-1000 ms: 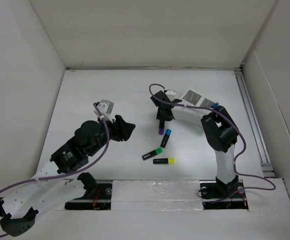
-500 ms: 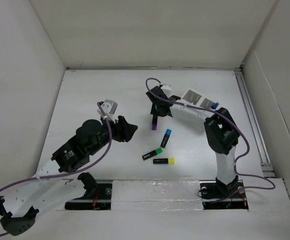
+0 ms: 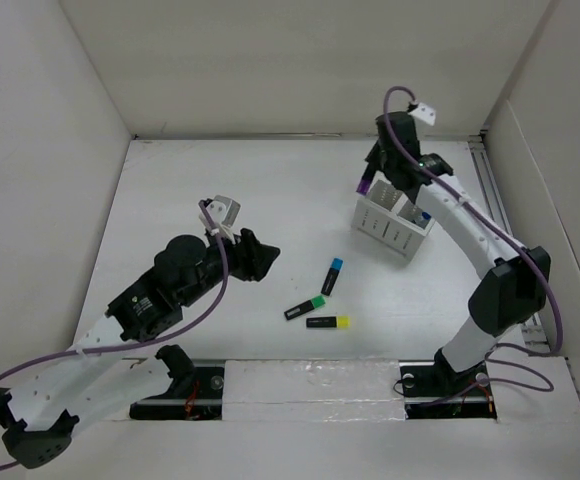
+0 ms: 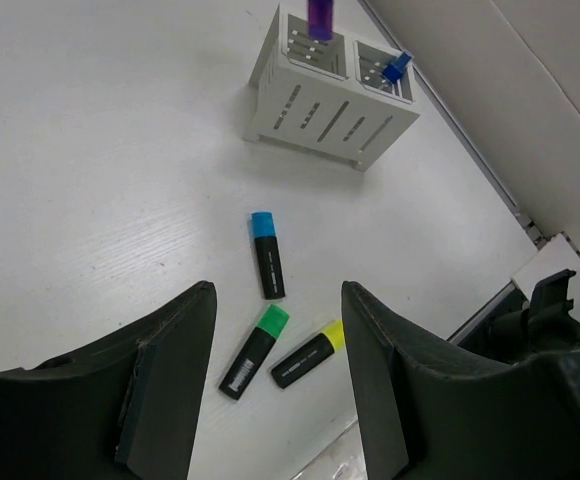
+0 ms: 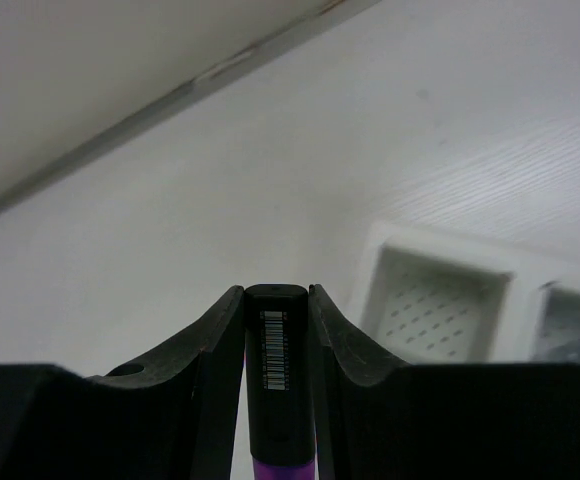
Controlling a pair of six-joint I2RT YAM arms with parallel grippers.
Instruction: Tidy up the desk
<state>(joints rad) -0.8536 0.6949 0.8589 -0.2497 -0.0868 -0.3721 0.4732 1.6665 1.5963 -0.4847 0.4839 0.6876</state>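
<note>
On the desk [image 3: 190, 190] lie three black highlighters, one with a blue cap [image 3: 332, 276] [image 4: 266, 255], one green [image 3: 305, 308] [image 4: 255, 350] and one yellow [image 3: 327, 322] [image 4: 308, 352]. My right gripper [image 3: 377, 168] [image 5: 276, 295] is shut on a purple-capped highlighter [image 3: 364, 185] [image 5: 276, 390] [image 4: 320, 18]. It hangs cap down just off the left end of the white slotted box [image 3: 395, 228] [image 4: 330, 95] [image 5: 440, 300]. My left gripper [image 3: 262, 255] [image 4: 278, 295] is open and empty, hovering left of the three highlighters.
A blue-capped item [image 4: 397, 67] stands in the box's right compartment. White panels wall the desk on the left, back and right. A metal rail [image 3: 500, 230] runs along the right edge. The arm bases sit at the near edge.
My right arm has lifted the purple highlighter from the desk's middle and carried it back and right, to just off the box's left end. The left arm has hardly moved.
</note>
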